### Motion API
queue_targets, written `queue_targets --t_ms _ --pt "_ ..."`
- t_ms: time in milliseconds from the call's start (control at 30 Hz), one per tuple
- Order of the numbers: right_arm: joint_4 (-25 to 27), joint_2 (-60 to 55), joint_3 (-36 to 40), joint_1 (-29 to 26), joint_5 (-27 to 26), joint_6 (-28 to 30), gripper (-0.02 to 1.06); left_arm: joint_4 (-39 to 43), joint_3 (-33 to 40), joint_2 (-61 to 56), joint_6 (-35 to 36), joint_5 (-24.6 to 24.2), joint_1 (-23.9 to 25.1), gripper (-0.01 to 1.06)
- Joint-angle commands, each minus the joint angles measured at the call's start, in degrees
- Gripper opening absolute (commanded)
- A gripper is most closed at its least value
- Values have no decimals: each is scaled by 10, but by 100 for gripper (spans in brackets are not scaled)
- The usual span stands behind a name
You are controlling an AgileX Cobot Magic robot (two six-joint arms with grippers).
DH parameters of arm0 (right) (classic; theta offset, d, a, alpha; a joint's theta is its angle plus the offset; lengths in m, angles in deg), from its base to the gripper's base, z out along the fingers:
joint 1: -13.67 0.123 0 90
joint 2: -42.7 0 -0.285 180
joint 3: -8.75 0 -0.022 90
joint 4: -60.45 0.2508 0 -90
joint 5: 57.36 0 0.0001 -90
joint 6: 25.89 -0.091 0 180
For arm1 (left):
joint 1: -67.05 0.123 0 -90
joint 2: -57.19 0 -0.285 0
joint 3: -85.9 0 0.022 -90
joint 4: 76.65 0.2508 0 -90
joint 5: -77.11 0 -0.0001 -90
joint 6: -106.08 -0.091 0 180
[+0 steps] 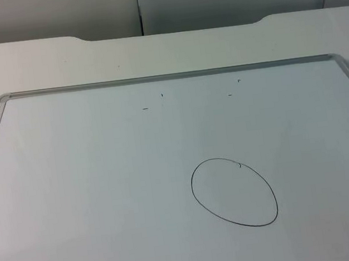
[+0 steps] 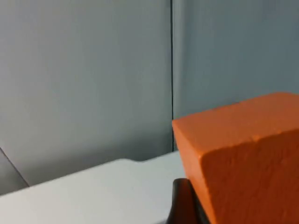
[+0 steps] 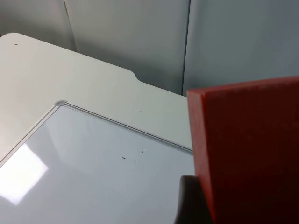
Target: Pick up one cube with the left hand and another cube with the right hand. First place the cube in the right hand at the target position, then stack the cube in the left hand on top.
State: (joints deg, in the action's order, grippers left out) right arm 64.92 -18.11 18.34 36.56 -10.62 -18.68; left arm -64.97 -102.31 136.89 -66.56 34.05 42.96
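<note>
Close against the left wrist camera sits an orange cube (image 2: pixel 243 158), held up off the table in the left gripper (image 2: pixel 187 205), one black fingertip (image 2: pixel 183 201) pressed to its near side, so the fingers are closed on it. Behind that cube runs a strip of white table top (image 2: pixel 93 191), and past it the grey partition wall (image 2: pixel 84 79) with a dark vertical seam. Close against the right wrist camera is a red cube (image 3: pixel 247 149), gripped likewise in the right gripper (image 3: pixel 191 205), with a black fingertip (image 3: pixel 189 200) touching its lower edge; these fingers too are closed on their cube. Below and beyond the red cube lies a whiteboard (image 3: pixel 93 158) with a thin metal frame, flat on the table, bearing a few tiny dark marks. From the top view, nearest on the whiteboard (image 1: pixel 73 195) is a hand-drawn black oval (image 1: pixel 233 192), the target ring, lying right of the board's middle, with nothing inside it. Farther off are small pen ticks (image 1: pixel 145 108), then the board's far frame edge, then bare table top (image 1: pixel 151 53), and last the partition wall (image 1: pixel 50 15).
</note>
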Motion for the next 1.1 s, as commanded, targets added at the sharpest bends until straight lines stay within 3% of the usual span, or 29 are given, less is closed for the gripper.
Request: queue_targets --t_ms 0,100,133,300,400,800,1067 --pt "2 2 2 3 -8 5 0 -10 97 -56 7 39 -3 21" --pt "3 2 2 3 -8 5 0 -14 220 -119 25 44 -3 21" --pt "3 2 2 3 -8 5 0 -14 220 -119 25 44 -3 21" --pt "5 2 2 3 9 5 0 -16 360 -205 53 25 -3 21" --pt "13 2 2 3 25 5 0 -29 397 -238 53 12 -3 21" --pt "60 -60 2 3 129 39 0 -44 422 -267 52 -57 -3 21" --pt "84 -178 2 24 139 54 0 -43 422 -266 51 -74 -3 21"
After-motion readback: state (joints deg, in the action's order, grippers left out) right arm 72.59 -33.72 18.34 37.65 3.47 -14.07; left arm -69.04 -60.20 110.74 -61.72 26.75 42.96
